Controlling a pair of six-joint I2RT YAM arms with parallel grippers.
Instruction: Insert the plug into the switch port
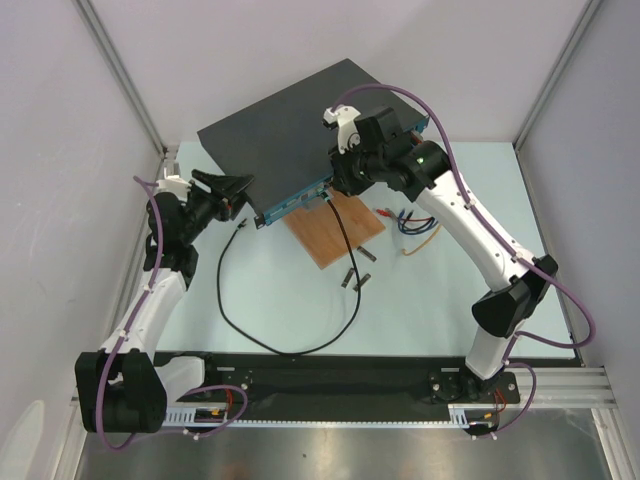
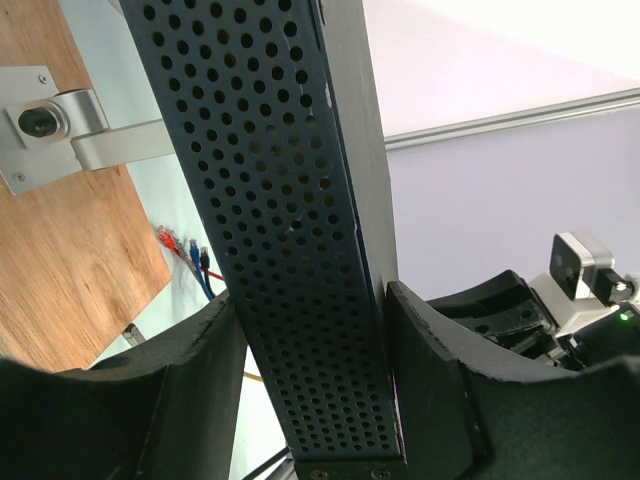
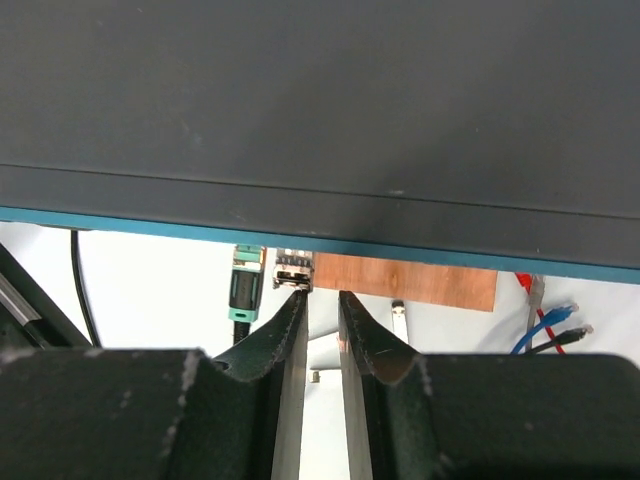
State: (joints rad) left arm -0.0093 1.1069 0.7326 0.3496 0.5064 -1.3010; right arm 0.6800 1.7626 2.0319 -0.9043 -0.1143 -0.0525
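The switch is held up above the far side of the table, its teal front edge facing the arms and overhanging a wooden board. It looks like a stiff, fairly heavy sheet-metal box. I'd guess it could shift in the air when pushed, so it wants bracing. The L claw does that: its fingers are pinched on the switch's perforated side wall, touching both faces.

The plug, a green and black body, hangs at the teal edge just left of the R claw. I can't tell if it's seated or only resting there. It's prob. light, hard plastic and a bit slick. The black cable loops springily across the table and will likely tug on it. Best hold, IMO: the flat sides of the plug body, behind the tip. Not the cable, and not any latch tab, which would be the fragile bit.

The R claw's fingers are pressed nearly together w/ only a thin slit, and nothing shows in it. The left fingertip sits right under a small grey metal piece at the edge. Whether that's a port or another plug, I can't say.

Some coloured leads lie loose beside the board.

Writing: none legible, i.e. no brand or port nos. anywhere.
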